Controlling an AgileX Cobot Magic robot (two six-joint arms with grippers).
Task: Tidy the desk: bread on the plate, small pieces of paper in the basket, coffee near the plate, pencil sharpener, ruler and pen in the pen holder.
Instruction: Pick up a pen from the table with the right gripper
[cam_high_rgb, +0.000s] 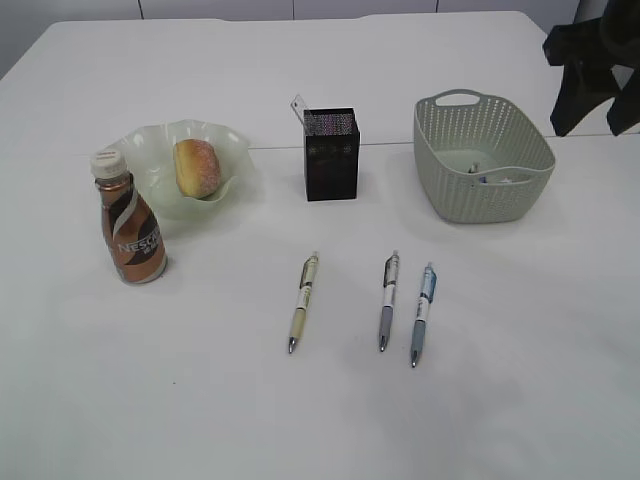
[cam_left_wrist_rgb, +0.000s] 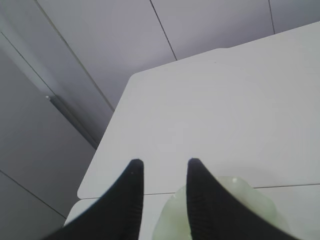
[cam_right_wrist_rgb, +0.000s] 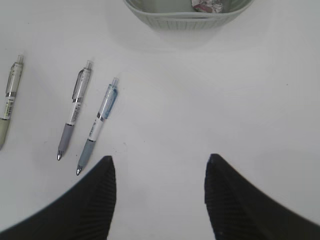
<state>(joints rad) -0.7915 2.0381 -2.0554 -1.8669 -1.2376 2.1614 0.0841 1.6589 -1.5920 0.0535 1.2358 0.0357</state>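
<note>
The bread (cam_high_rgb: 197, 167) lies on the pale green plate (cam_high_rgb: 150, 160), and the coffee (cam_high_rgb: 130, 220) stands upright just in front of the plate. The ruler (cam_high_rgb: 299, 107) sticks out of the black pen holder (cam_high_rgb: 331, 160). Crumpled paper (cam_high_rgb: 497, 178) lies in the basket (cam_high_rgb: 480, 200). Three pens (cam_high_rgb: 303, 301) (cam_high_rgb: 387, 299) (cam_high_rgb: 421, 314) lie on the desk. My left gripper (cam_left_wrist_rgb: 164, 165) is open and empty high over the desk, short of the plate. My right gripper (cam_right_wrist_rgb: 159, 162) is open and empty over bare desk, to the right of the pens (cam_right_wrist_rgb: 96, 125). The pencil sharpener is out of view.
My right arm (cam_high_rgb: 585, 75) hangs dark at the far right, above the desk. A seam between two tabletops runs across behind the plate and basket. The desk's far left corner and a grey wall show in the left wrist view.
</note>
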